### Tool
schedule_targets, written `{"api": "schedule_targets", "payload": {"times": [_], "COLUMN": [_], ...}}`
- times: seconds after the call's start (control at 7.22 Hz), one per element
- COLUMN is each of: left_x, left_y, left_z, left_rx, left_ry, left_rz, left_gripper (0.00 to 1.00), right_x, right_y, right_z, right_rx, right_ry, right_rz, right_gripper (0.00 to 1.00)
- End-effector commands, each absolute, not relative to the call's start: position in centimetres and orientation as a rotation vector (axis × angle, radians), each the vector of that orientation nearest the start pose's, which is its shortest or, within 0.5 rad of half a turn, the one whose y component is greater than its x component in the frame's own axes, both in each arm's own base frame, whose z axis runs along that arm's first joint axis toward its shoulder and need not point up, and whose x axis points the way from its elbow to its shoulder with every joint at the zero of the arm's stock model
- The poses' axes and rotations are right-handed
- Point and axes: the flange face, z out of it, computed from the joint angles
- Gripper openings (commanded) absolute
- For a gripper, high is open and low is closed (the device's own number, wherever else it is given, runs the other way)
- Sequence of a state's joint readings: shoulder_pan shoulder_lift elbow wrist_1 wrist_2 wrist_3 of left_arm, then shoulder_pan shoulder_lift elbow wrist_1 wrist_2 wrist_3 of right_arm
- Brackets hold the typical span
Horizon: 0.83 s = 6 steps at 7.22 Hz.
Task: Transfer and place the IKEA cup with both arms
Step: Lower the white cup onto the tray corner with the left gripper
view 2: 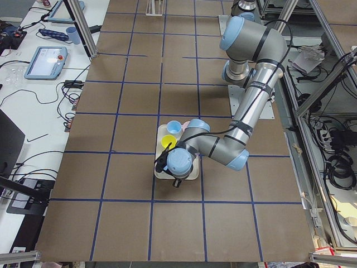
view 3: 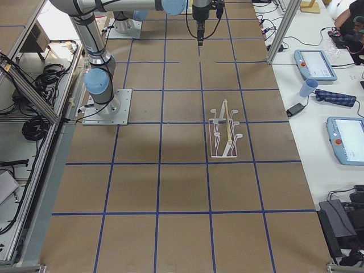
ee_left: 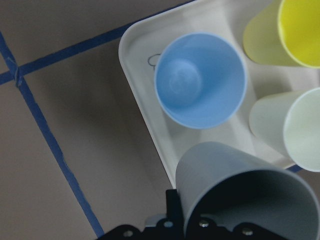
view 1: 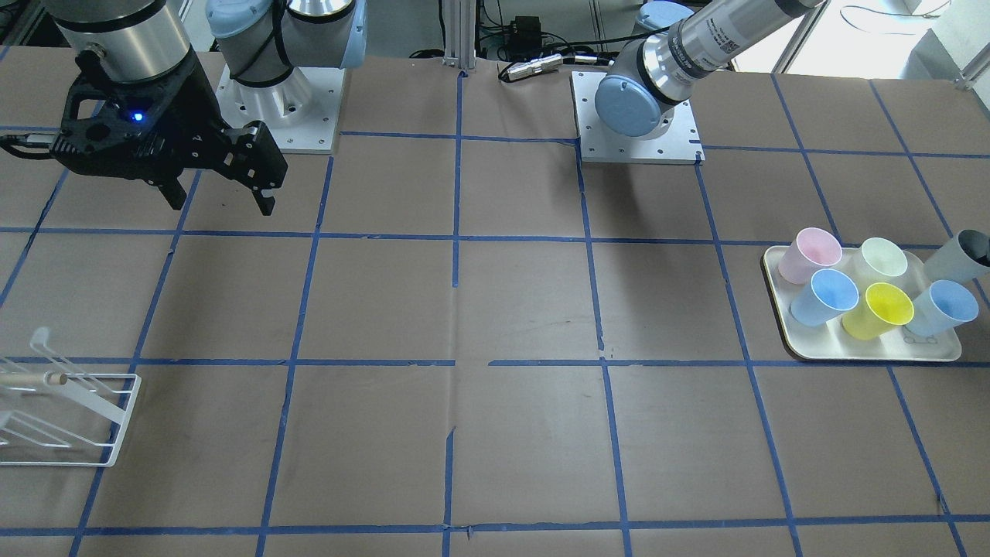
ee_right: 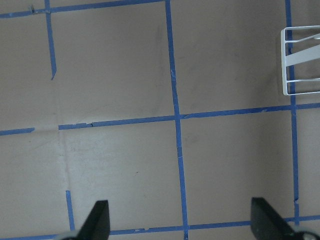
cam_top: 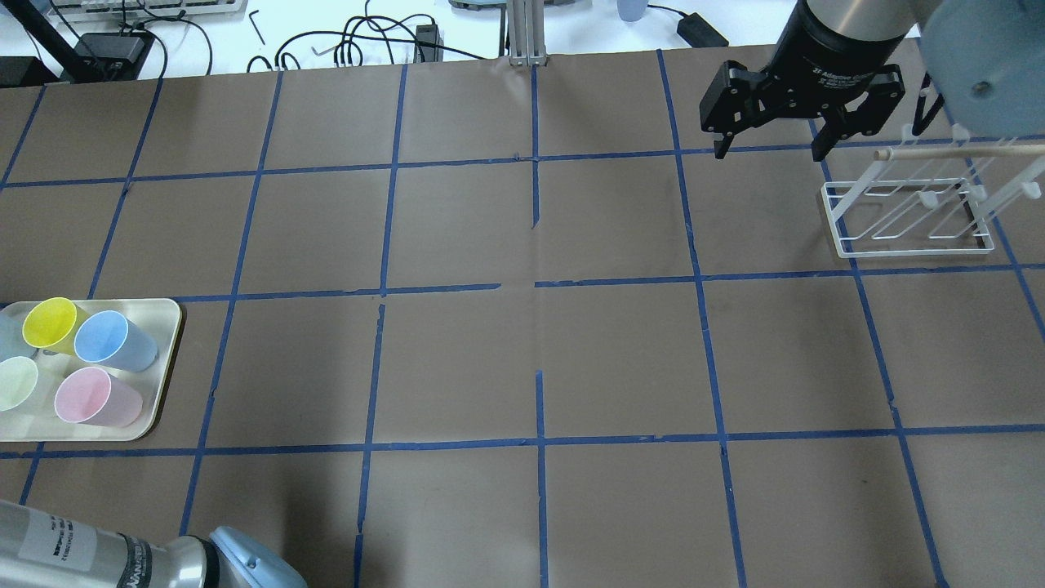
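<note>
Two grippers and six cups share one bench [view 1: 526,302], read here left to right in the front-facing view. Far left, well apart from the tray [view 1: 874,354] at the bench's opposite end, stands a white wire rack [view 1: 69,422] carrying a wooden rod. Beyond the rack, likewise well apart from the tray, the right gripper [view 1: 223,204] hangs over the bench with its fingers spread wide, nothing between them, and its blue light lit. At right, the tray bears five upright cups: a pink cup [view 1: 808,254], a pale-green cup [view 1: 879,259], a light-blue cup [view 1: 825,298], a yellow cup [view 1: 878,311] and a second light-blue cup [view 1: 941,307]. Far right, at the tray's corner on the robot's side, is the IKEA cup [view 1: 961,254], grey, mouth up, cut by the view's edge. In the left wrist view this cup appears larger than the cups on the tray, and the left gripper [ee_left: 210,229] is closed on its wall, with only the gripper's black body visible at the rim.
</note>
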<state>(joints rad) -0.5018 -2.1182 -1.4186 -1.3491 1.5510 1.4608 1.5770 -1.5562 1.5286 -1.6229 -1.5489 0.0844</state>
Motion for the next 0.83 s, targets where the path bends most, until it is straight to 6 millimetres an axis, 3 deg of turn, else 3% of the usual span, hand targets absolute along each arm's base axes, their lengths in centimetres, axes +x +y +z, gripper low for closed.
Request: {"api": "schedule_targets", "payload": {"times": [0.0, 0.42, 0.69], "left_x": [51.2, 50.2, 50.3], "left_y": [-44.3, -43.6, -43.1], "left_z": [24.5, 22.8, 22.8], "left_rx": [0.636, 0.632, 0.63], "left_ry": [3.284, 3.319, 3.317], "left_rz": [0.045, 0.073, 0.08], "left_gripper": [0.0, 0.0, 0.0], "right_x": [13.9, 13.9, 13.9], "right_y": [-50.4, -50.4, -50.4], "right_z": [50.7, 50.7, 50.6], "right_rx": [0.123, 0.123, 0.123], "right_ry": [3.11, 3.109, 3.109], "right_rz": [-0.12, -0.12, -0.118], "right_gripper": [1.0, 1.0, 1.0]}}
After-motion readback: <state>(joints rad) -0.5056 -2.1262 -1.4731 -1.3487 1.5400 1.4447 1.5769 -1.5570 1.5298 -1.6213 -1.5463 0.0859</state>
